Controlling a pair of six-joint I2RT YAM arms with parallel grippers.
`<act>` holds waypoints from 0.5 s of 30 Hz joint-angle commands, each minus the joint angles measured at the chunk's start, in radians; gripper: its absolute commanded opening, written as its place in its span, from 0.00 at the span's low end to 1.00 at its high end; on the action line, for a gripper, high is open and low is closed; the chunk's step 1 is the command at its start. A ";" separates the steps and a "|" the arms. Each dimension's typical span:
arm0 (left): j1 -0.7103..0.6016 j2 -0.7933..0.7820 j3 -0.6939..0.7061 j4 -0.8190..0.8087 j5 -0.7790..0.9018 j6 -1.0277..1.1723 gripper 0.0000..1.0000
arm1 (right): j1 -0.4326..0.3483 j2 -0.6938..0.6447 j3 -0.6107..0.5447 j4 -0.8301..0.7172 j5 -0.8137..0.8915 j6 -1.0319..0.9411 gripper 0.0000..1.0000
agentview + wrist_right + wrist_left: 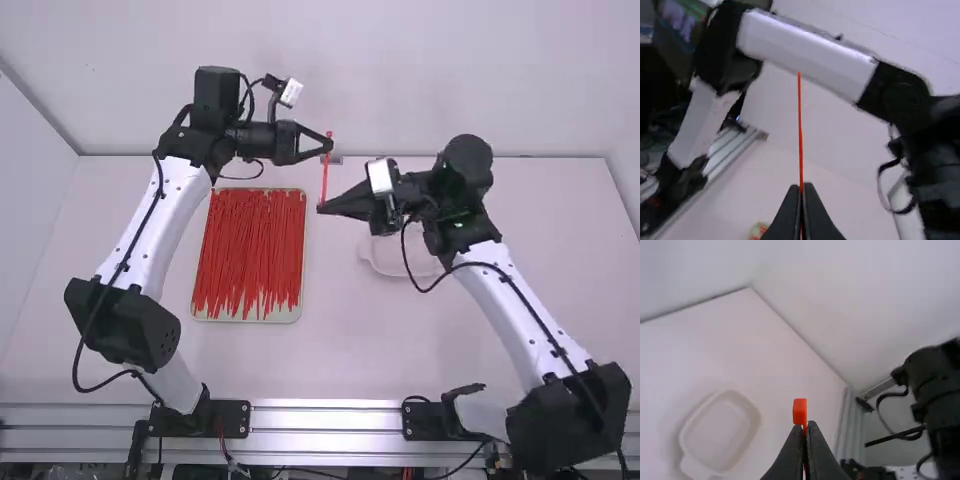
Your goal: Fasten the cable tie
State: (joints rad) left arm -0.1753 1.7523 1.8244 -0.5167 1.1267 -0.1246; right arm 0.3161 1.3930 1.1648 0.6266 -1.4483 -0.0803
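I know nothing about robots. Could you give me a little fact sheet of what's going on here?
Held item: one red cable tie, in the two grippers, above the table
Left gripper: shut on the end with the head
Right gripper: shut partway along the tie
Tie state: not yet looped
On the table: tray of spare ties; clear container

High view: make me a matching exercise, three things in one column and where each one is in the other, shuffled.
1 cable tie
2 tray
3 clear container

A on the table, full of red ties
B on the table, under the right arm
C in the air, held by the left gripper and the right gripper

Pairs: 1-C, 2-A, 3-B
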 commanded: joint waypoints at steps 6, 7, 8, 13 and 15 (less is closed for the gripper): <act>0.011 -0.008 0.031 0.045 -0.055 0.338 0.02 | -0.090 0.044 0.021 0.344 0.220 0.912 0.00; 0.011 -0.008 0.029 0.056 -0.054 0.371 0.02 | -0.104 0.044 0.021 0.354 0.226 0.971 0.00; 0.011 -0.008 0.023 0.073 -0.051 0.425 0.02 | -0.115 0.044 0.021 0.359 0.226 1.027 0.00; 0.014 -0.008 -0.023 0.208 -0.046 0.570 0.02 | -0.140 0.043 0.021 0.358 0.166 1.280 0.00; 0.009 -0.008 -0.050 0.303 -0.043 0.546 0.02 | -0.137 0.043 0.021 0.359 0.134 1.340 0.00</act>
State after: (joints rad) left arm -0.1734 1.7523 1.8000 -0.2253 1.0790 0.3527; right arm 0.1757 1.4326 1.1648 0.9768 -1.2766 1.0634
